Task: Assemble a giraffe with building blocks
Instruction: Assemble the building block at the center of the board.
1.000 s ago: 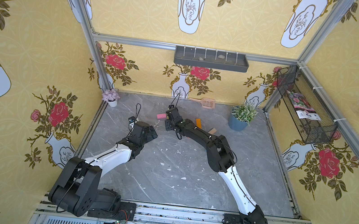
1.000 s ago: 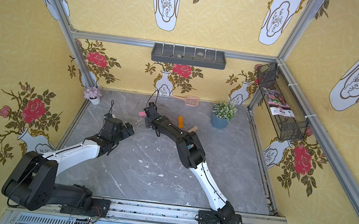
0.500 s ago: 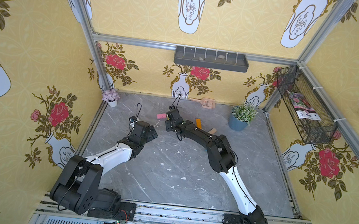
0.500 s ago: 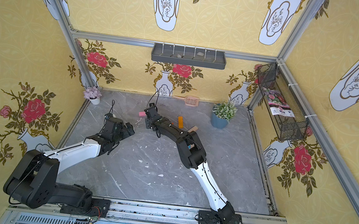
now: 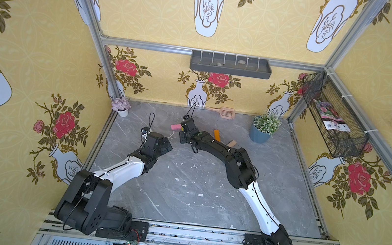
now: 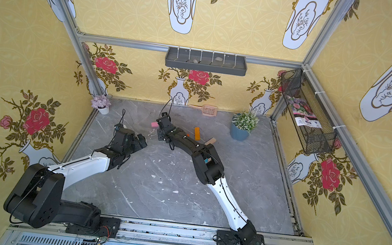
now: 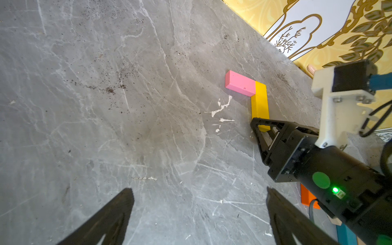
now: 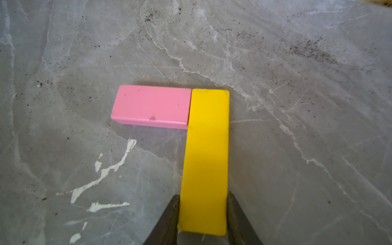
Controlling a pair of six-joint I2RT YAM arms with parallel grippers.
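Yellow bar (image 8: 204, 148) judged rigid, light, slick; right gripper (image 8: 203, 196) clamps its long edges. Pink bar (image 5: 175, 127) abuts, upper centre in a top view. Left gripper (image 7: 199, 191) spread, empty.

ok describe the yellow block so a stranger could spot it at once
On the grey table's far side, find the right gripper. Between its jaws lies the yellow block, butted against the pink block; it is the only yellow one.

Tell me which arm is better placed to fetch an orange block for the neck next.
Probably the right. Its end effector grips the yellow block against the pink block, and an orange block lies close beside that arm. The left end effector hangs open across the floor, farther off.
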